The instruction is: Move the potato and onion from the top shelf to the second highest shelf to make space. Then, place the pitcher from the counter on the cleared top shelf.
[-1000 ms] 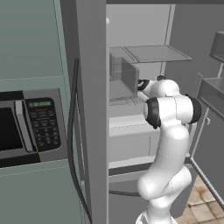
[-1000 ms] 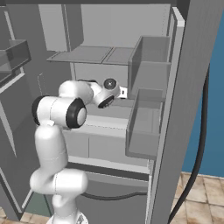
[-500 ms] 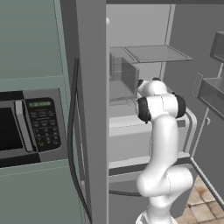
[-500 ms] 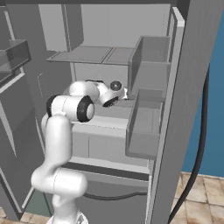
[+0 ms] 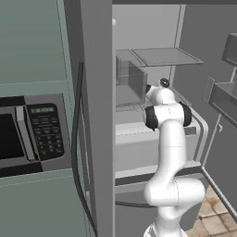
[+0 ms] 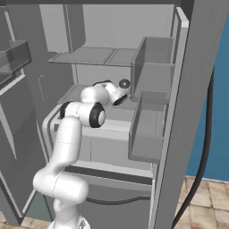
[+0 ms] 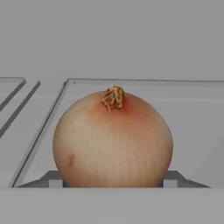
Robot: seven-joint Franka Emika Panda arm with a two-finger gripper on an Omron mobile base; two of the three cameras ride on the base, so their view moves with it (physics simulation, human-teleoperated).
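One onion (image 7: 113, 140) sits between the fingers (image 7: 53, 179), unlabelled

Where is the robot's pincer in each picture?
Left base view: the pincer is just right of the middle, reaching into the fridge below the top shelf.
Right base view: the pincer is near the middle, left of the door bins.
Hand view: its tips sit at the bottom, either side of the onion.
Shared landmark: the fridge's pale grey back wall.
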